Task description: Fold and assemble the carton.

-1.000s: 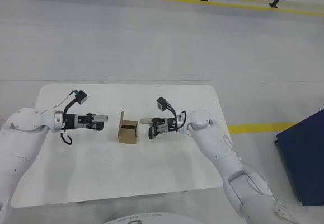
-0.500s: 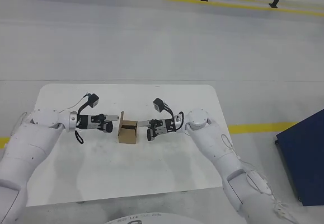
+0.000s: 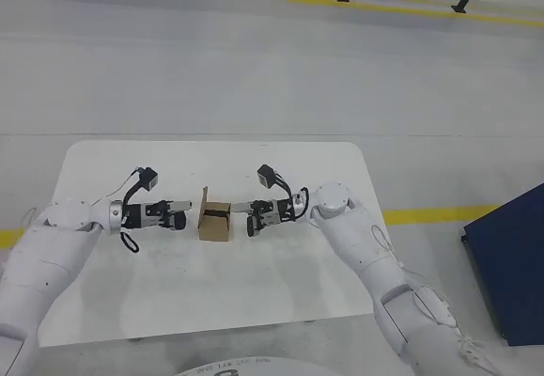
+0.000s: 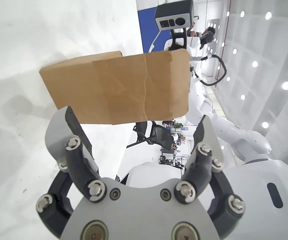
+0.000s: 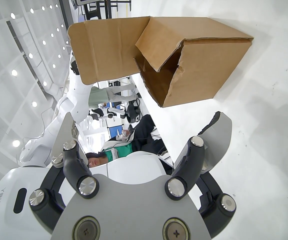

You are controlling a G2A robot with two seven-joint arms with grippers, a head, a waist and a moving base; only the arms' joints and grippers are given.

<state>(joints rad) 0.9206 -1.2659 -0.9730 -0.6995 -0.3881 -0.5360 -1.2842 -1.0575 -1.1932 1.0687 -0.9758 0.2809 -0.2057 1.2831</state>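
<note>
1. Carton (image 3: 215, 222) sits in the middle of the white table (image 3: 281, 282) in the top view. It stands upright, and one long flap (image 3: 203, 199) sticks up at its left end. The left gripper (image 3: 187, 209) is just beside it on the left. The right gripper (image 3: 244, 214) is just beside it on the right. I think the arms wait on both sides so one can hold the box steady while the other pushes flaps shut.

2. In the left wrist view, the carton (image 4: 114, 88) shows its flat brown back, with the long flap (image 4: 166, 83) going on past the box. The left gripper (image 4: 135, 116) has its fingers (image 4: 76, 131) spread wide and holds nothing. One fingertip is very near a corner of the box, but I cannot tell if it touches.

3. In the right wrist view, the carton (image 5: 196, 71) turns its open mouth upward. A small flap (image 5: 156, 48) leans partway over the mouth, so the box is not closed yet. The fingers (image 5: 218, 126) are wide apart, hold nothing, and stay a little away from the box.
</note>
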